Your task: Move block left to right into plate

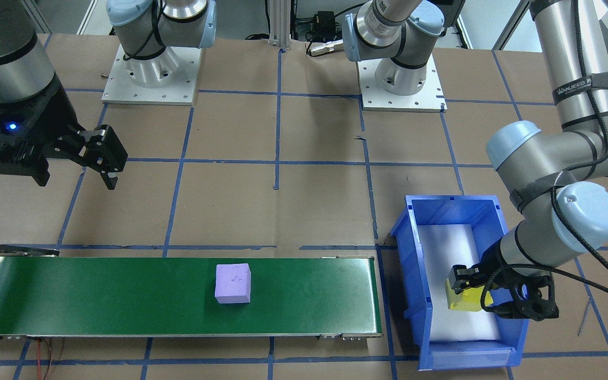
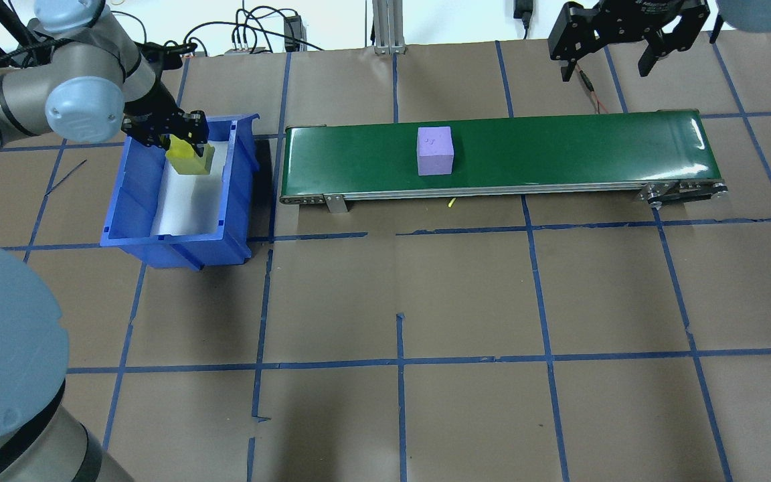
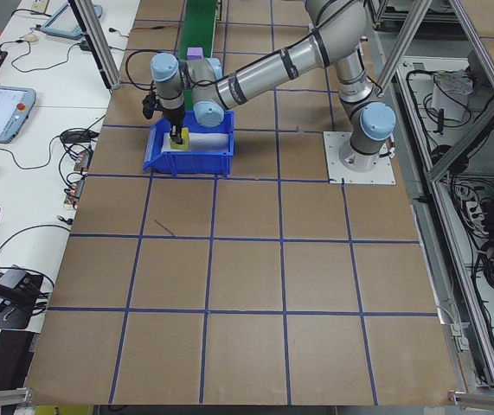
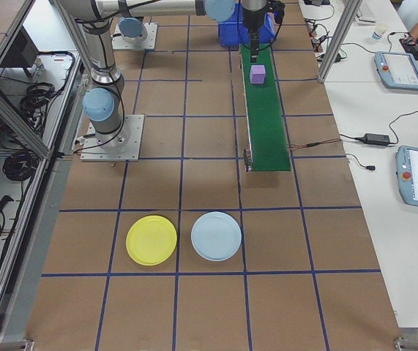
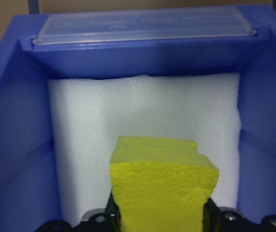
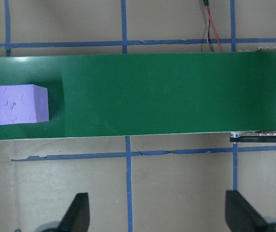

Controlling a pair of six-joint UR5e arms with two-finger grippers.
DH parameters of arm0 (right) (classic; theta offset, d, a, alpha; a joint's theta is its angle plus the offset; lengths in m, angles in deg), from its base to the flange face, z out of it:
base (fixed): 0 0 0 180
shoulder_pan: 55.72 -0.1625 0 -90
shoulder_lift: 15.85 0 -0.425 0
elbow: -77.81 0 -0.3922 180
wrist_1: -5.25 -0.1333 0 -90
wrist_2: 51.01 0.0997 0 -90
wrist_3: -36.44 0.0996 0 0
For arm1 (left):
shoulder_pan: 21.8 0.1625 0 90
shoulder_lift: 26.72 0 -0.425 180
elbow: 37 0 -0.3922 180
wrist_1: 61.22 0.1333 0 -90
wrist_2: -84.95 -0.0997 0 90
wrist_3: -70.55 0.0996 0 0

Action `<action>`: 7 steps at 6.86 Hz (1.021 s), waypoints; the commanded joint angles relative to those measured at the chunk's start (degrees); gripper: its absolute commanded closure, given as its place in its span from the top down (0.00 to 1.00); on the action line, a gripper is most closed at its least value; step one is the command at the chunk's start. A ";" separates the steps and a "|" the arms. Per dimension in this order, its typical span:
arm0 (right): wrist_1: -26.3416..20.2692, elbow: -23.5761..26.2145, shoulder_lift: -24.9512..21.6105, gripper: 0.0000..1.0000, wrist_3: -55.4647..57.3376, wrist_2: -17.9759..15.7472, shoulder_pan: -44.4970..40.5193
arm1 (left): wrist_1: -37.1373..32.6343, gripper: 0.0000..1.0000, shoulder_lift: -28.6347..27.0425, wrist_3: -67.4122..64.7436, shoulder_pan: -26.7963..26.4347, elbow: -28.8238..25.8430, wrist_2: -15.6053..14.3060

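Left gripper grips yellow block in the bin; right gripper waits open.

I read this as the pick stage: the left jaws are closed on the yellow block, low over the bin's white foam. A purple block sits mid-belt, presumably riding toward my right gripper, which hangs spread high above the worktop. The plate lies well apart on the worktop, beside a pale blue one.

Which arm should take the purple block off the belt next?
The right. Its end effector is open and empty high above the worktop, while the left end effector is shut on the yellow block in the blue bin.
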 commanded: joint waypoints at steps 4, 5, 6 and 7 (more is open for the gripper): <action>2.24 0.22 3.50 1.00 -19.11 7.66 14.49 | -5.50 0.21 6.92 -18.23 -11.72 -2.99 -0.11; 2.42 0.23 3.76 1.00 -24.37 8.74 17.84 | -5.06 0.21 5.96 -22.36 -13.93 -2.91 -0.11; 2.33 0.40 4.38 1.00 -28.77 10.14 21.44 | -4.89 0.21 4.56 -23.01 -15.17 -2.82 0.07; 1.72 1.71 4.56 1.00 -30.90 15.03 25.22 | -2.80 0.21 2.54 -24.41 -17.44 -2.73 0.15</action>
